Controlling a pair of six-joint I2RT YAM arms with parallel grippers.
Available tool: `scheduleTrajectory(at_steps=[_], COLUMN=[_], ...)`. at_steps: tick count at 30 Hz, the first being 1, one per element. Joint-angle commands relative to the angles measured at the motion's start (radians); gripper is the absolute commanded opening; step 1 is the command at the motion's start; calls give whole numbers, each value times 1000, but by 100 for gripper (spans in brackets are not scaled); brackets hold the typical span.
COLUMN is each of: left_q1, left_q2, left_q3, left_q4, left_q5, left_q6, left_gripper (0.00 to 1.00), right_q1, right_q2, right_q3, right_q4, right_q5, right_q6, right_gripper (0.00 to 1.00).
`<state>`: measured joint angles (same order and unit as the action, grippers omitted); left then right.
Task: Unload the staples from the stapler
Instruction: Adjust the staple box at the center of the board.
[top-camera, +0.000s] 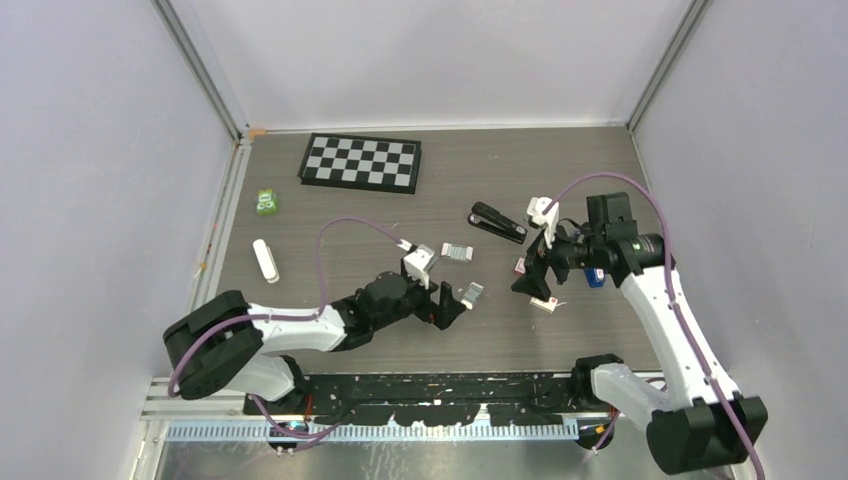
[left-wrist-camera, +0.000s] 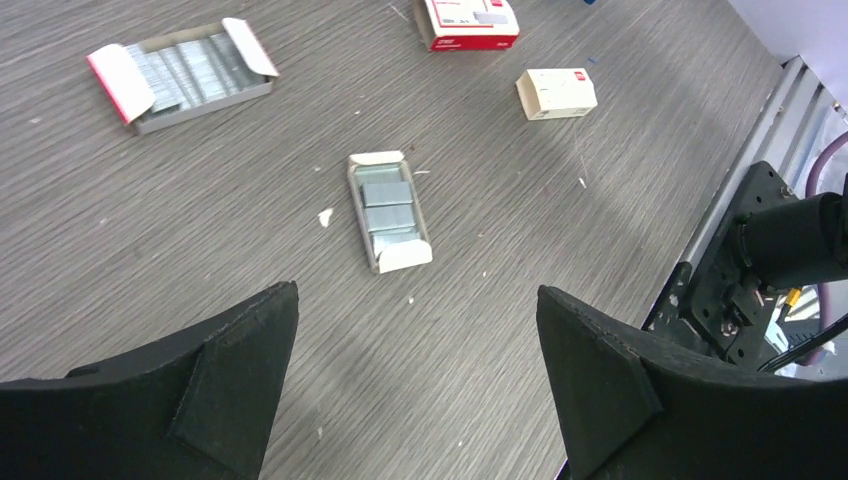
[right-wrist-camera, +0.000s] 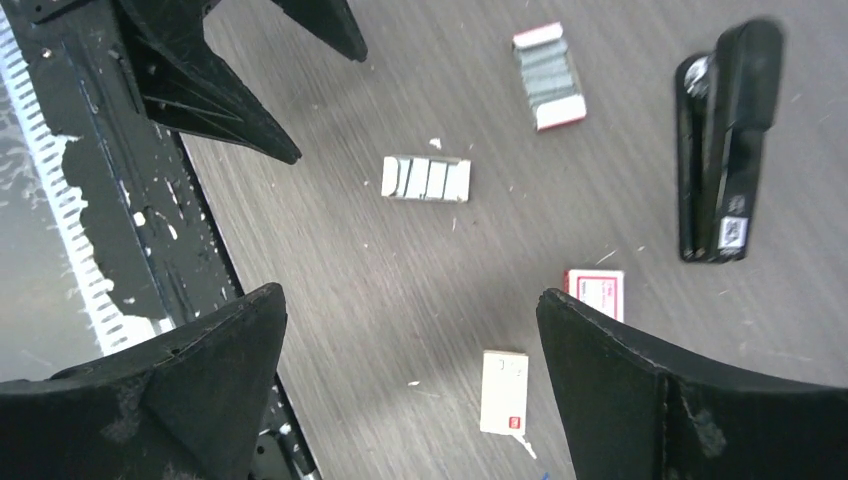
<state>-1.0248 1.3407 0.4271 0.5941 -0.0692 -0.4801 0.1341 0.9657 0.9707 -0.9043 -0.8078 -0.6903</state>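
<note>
We hold the left tool (left-wrist-camera: 415, 305) released and empty above the staples (left-wrist-camera: 390, 212) at mid-frame, likely lining up a pick; our right tool (right-wrist-camera: 410, 305) hangs released too, the stapler (right-wrist-camera: 725, 140) lying on the desk (right-wrist-camera: 400, 270) upper right

Top view is bright and even, with diffuse overhead light and soft, short shadows on the tabletop (top-camera: 560, 160); no glare. In the left wrist view the wood grain is smeared toward the left edge by slight motion blur. The left tool (left-wrist-camera: 415, 290) is near-black with little detail. The right wrist view is softer overall. The stapler (right-wrist-camera: 735, 120) has fuzzy edges and a faint sheen. The right tool (right-wrist-camera: 410, 292) is dark and out of focus.
</note>
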Motion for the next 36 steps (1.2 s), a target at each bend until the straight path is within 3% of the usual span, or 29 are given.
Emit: scheduleTrajectory(at_steps=[1,8,13,31,36], left_q1=[-3,-76,-84,-84,-84], left_q2=[87,265,358,503,517], left_q3=[104,347,479,616,631], left_q4=[-42,-349,-510,-560,-570], left_q5=[57,-144,-211,-151,-159], left_q6=[24,52,49,90,101], left_gripper=[90,84,66,58,51], right_q1=[-21,-39,-72,-108,-111], right_q2=[70,103,122,141,143], right_q3=[44,48,55,63,65], right_q4=[-70,-47,-47,-65,-70], right_q5=[4,55,63,49,44], right_q6=[-33,7,27,25,22], right_gripper=[100,100,100,99,100])
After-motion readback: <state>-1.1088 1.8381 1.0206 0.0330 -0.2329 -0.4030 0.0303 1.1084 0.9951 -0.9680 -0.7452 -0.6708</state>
